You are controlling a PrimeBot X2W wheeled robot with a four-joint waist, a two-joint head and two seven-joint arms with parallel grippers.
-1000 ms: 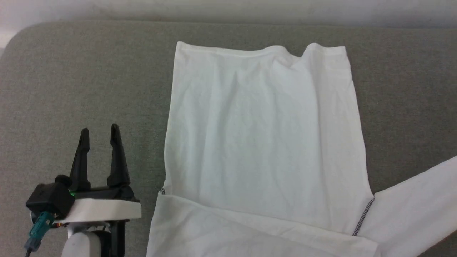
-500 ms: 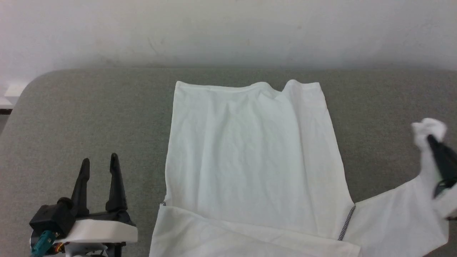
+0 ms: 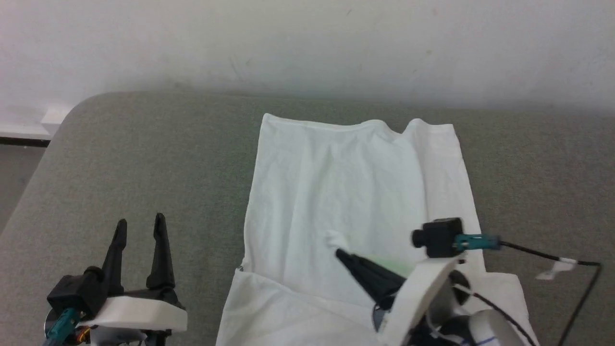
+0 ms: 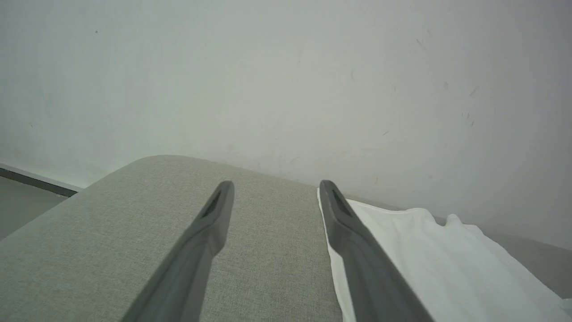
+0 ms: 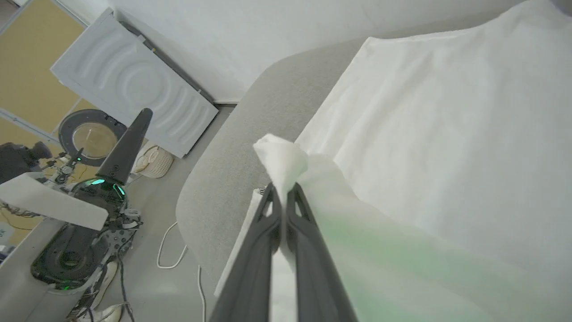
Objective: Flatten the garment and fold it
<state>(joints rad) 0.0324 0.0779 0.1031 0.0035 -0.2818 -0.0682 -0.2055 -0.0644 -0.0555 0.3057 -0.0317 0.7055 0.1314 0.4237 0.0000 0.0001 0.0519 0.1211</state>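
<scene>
The white garment (image 3: 355, 197) lies spread on the grey padded table (image 3: 144, 163), its far hem toward the wall. My right gripper (image 3: 340, 251) is shut on the cuff of the garment's sleeve (image 5: 286, 158), holding it over the body of the shirt with the sleeve trailing back under the arm. In the right wrist view the pinched white cloth sticks up between the closed fingertips (image 5: 272, 197). My left gripper (image 3: 140, 225) stands open and empty over bare table left of the garment (image 4: 429, 250); its two fingers (image 4: 210, 223) are wide apart.
A pale wall (image 3: 307, 43) runs behind the table. The table's rounded left corner (image 3: 81, 103) drops to the floor. A black cable (image 3: 567, 269) loops from the right wrist camera. Beyond the table edge, the right wrist view shows a white washing machine (image 5: 129, 85).
My right gripper has carried the sleeve cuff from the far right inward across the shirt's body. The head camera has shifted too. The left gripper stays open in place.
</scene>
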